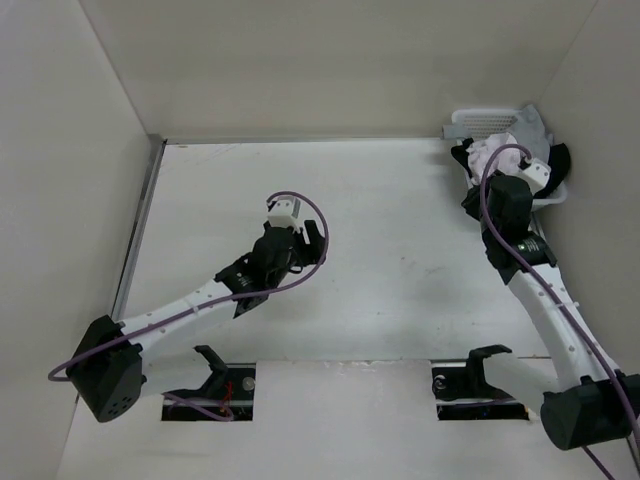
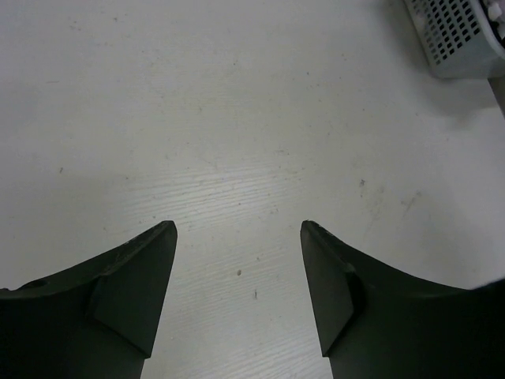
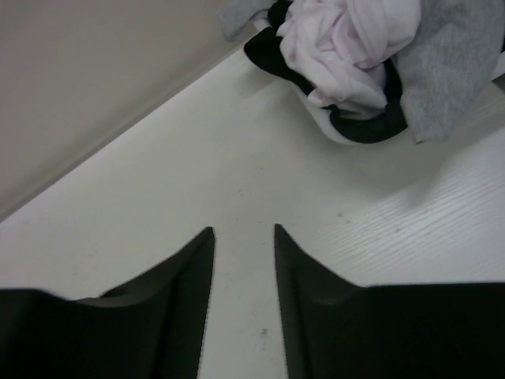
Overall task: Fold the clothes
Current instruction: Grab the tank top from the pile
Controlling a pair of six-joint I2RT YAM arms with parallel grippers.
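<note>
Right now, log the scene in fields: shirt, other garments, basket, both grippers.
white T-shirt: crumpled in the pile at the basket, unfolded
grey garment: beside the shirt, same pile
black garment: under the shirt
basket: far right corner of the table
left gripper: open, empty, above mid-table
right gripper: open narrowly, empty, short of the pile

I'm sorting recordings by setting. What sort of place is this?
Probably a robotics test cell: a white table boxed in by plain walls, left arm and right arm mounted at its near edge, and a basket holding a white T-shirt.
</note>
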